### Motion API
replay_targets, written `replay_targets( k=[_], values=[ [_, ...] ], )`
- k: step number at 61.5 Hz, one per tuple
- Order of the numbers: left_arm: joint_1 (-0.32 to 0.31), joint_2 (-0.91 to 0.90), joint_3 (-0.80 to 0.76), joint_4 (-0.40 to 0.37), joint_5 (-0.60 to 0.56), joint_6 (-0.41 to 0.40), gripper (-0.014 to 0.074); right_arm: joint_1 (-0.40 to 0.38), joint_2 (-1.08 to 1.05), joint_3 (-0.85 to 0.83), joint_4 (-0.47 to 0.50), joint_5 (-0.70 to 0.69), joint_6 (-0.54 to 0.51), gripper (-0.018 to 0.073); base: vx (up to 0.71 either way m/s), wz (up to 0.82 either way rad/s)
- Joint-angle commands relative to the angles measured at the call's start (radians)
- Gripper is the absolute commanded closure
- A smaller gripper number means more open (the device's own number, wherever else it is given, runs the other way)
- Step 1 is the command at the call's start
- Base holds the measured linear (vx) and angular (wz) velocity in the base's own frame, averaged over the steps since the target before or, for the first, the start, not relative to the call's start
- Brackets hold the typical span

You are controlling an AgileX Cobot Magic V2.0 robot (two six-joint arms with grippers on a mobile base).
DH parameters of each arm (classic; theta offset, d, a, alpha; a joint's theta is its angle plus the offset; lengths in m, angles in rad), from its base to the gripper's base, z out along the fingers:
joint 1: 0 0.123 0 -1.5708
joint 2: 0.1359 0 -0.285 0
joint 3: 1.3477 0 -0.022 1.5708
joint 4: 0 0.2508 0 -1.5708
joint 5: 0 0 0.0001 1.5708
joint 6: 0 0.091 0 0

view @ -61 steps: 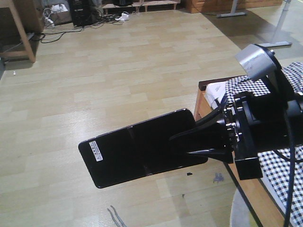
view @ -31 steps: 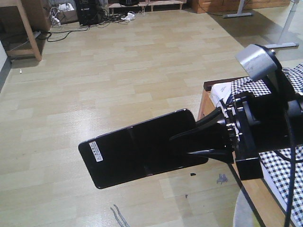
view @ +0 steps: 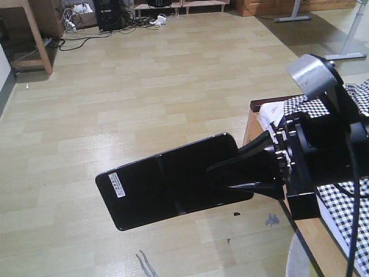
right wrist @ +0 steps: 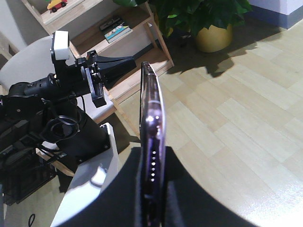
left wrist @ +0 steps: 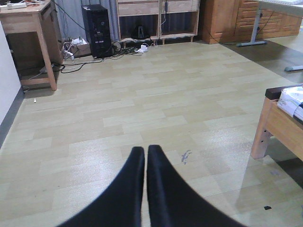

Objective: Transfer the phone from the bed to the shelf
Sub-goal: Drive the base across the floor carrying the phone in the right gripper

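Note:
The glossy black phone (view: 167,187) with its white barcode sticker hangs flat over the wood floor, left of the bed. My right gripper (view: 222,178) is shut on the phone's right end. The right wrist view looks along the phone (right wrist: 152,113) edge-on, clamped between both black fingers (right wrist: 124,189). The gingham bed (view: 346,213) lies at the right edge. The light-wood shelf (right wrist: 137,19) stands ahead in the right wrist view, with the left arm (right wrist: 94,71) in front of it. My left gripper (left wrist: 145,150) is shut on nothing above the floor.
A wooden desk (left wrist: 33,23), a black computer tower (left wrist: 97,28) and floor cables (left wrist: 80,66) line the far wall. A potted plant in a yellow pot (right wrist: 213,35) stands right of the shelf. The bed's wooden frame (left wrist: 279,127) carries a white box (view: 268,112).
The floor and far furniture have slid rightward in the front view, so the view has swung left. The phone stays fixed in the right gripper's hold.

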Motion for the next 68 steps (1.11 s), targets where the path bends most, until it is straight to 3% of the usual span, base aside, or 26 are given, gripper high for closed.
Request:
replay_targets(
  k=[1,68],
  values=[
    [-0.003,-0.005,0.002,-0.007,-0.073,-0.004,0.0596,0.000,-0.025,-0.024,0.092,0.073,-0.003,0.0561,0.01,0.00],
    [-0.003,-0.005,0.002,-0.007,-0.073,-0.004,0.0596,0.000,-0.025,-0.024,0.092,0.073,-0.003,0.0561,0.05,0.07]
  ],
)
